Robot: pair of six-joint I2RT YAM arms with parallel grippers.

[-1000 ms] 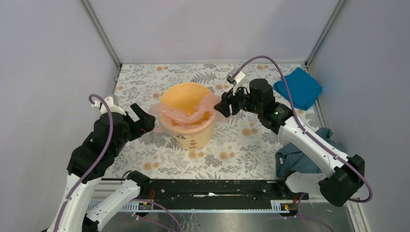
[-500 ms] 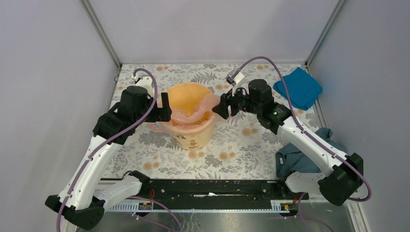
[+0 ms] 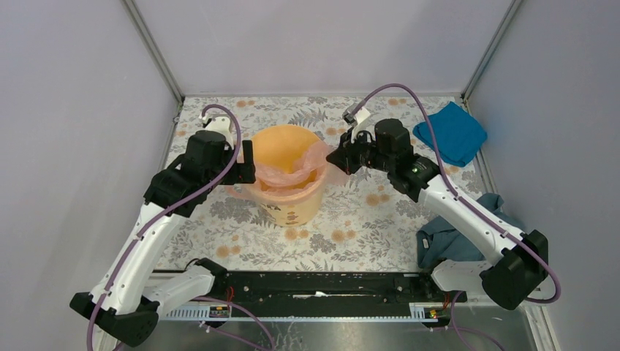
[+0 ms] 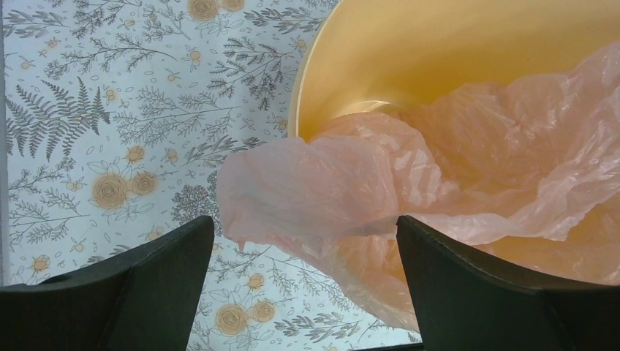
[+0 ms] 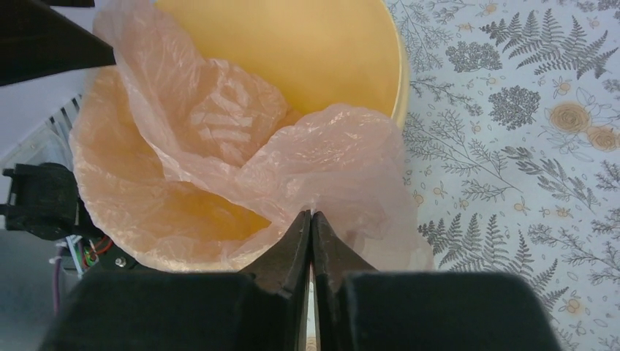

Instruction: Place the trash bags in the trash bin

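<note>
Mid-job: the bag (image 3: 286,174) sits half in the bin (image 3: 291,206), with flaps over the rim at 9 and 3 o'clock. The right claw (image 5: 311,219) is pinched shut on the 3 o'clock flap, and the left claw (image 4: 303,223) gapes wide around the other. I'd guess the left closes next. There's bare table (image 3: 351,219) on both sides.

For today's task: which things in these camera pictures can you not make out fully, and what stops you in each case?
- Bottom of the trash bin: every view, covered by the trash bag.
- Lettering near the bin's base: top view, too small to read.
- Dark cloth: top view, partly hidden behind the right arm.
- Left gripper: left wrist view, fingers cut off by the bottom edge.
</note>
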